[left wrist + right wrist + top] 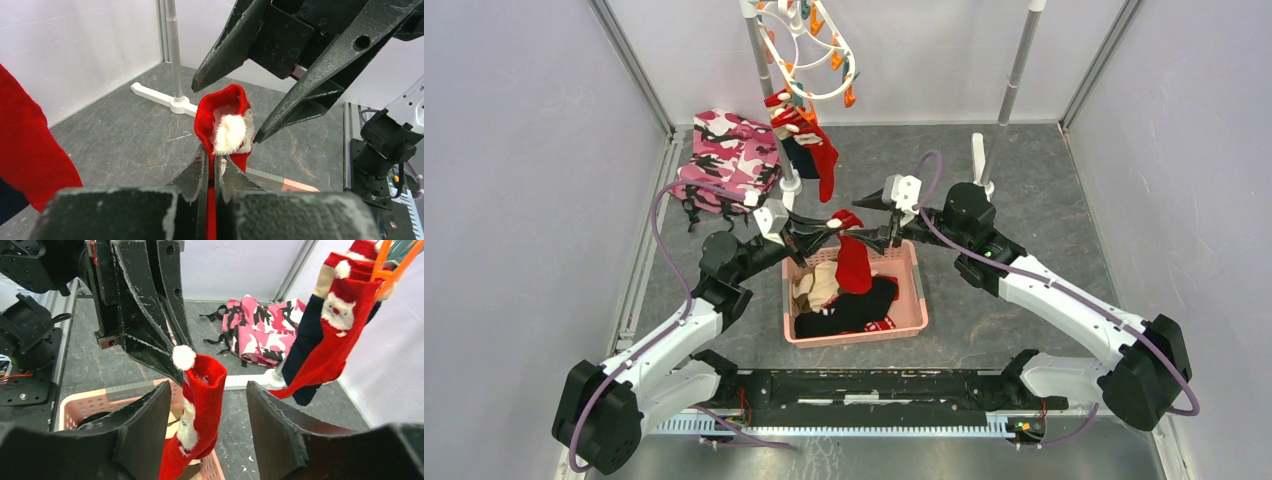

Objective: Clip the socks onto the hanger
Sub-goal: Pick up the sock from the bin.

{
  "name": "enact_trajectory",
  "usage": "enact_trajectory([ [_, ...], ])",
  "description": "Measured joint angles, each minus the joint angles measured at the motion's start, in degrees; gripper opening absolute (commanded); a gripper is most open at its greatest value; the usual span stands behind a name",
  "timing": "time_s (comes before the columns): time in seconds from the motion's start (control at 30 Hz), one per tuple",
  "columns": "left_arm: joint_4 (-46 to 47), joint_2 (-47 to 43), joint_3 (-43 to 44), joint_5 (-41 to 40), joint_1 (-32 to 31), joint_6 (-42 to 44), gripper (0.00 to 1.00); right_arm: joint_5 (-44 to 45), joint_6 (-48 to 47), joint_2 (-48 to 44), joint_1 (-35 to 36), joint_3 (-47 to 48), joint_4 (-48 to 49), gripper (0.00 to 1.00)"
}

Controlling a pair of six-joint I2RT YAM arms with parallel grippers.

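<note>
Red Santa sock (853, 265) hangs at frame centre above the pink basket (916, 300), its cuff pinched by the left gripper (214, 162); the right gripper (207, 387) is spread wide around the cuff.

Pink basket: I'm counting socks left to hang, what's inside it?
A beige sock and a black sock lie in the basket, plus a red-and-white bit. The held red sock covers the middle; anything beneath is hidden.

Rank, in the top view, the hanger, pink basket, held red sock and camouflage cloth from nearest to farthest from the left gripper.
1. Held red sock, pinched in the left gripper.
2. Pink basket, just beneath it.
3. Camouflage cloth, back left.
4. Hanger, up at the rear.
</note>
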Motion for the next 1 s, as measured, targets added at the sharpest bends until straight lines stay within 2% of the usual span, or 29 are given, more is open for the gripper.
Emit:
enact_trajectory([
  [0.2, -1.46, 0.00, 0.24, 0.04, -0.09, 0.83, 0.02, -1.60, -0.22, 1.38, 0.00, 0.48, -1.27, 0.36],
  [0.3, -1.51, 0.00, 0.31, 0.20, -0.09, 0.96, 0.02, -2.19, -0.11, 1.75, 0.00, 0.79, -1.49, 0.18],
  [0.37, -1.49, 0.00, 0.33, 0.24, -0.09, 0.96, 0.04, -2.51, 0.07, 1.77, 0.00, 0.83, -1.51, 0.12],
  [0.43, -1.49, 0.00, 0.33, 0.24, -0.09, 0.94, 0.13, -2.73, 0.20, 1.77, 0.00, 0.83, -1.53, 0.09],
  [0.5, -1.46, 0.00, 0.33, 0.33, -0.09, 0.85, 0.30, -2.69, 0.28, 1.77, 0.00, 0.83, -1.44, 0.07],
  [0.6, -1.16, 0.00, 0.33, 0.76, -0.09, 0.09, 0.49, -2.08, 0.26, 1.62, -0.07, 0.79, -1.20, 0.00],
  [0.67, -0.39, 0.00, 0.28, 1.42, -0.09, -0.70, 0.66, -1.57, 0.24, 0.98, -0.42, 0.42, -0.72, 0.00],
  [0.73, 1.49, -0.13, -0.09, 1.90, -0.13, -2.25, 0.78, -1.29, 0.26, 0.02, -0.85, -0.17, -0.11, 0.00],
  [0.8, 3.85, -0.44, -1.09, 2.01, -0.13, -3.89, 0.82, -1.31, 0.28, -0.81, -1.14, -0.83, 1.01, 0.00],
  [1.0, 12.87, 0.02, -5.07, 1.18, -0.17, -9.16, 0.83, -1.77, 0.70, -1.38, -1.40, -2.25, 3.85, 0.00],
])
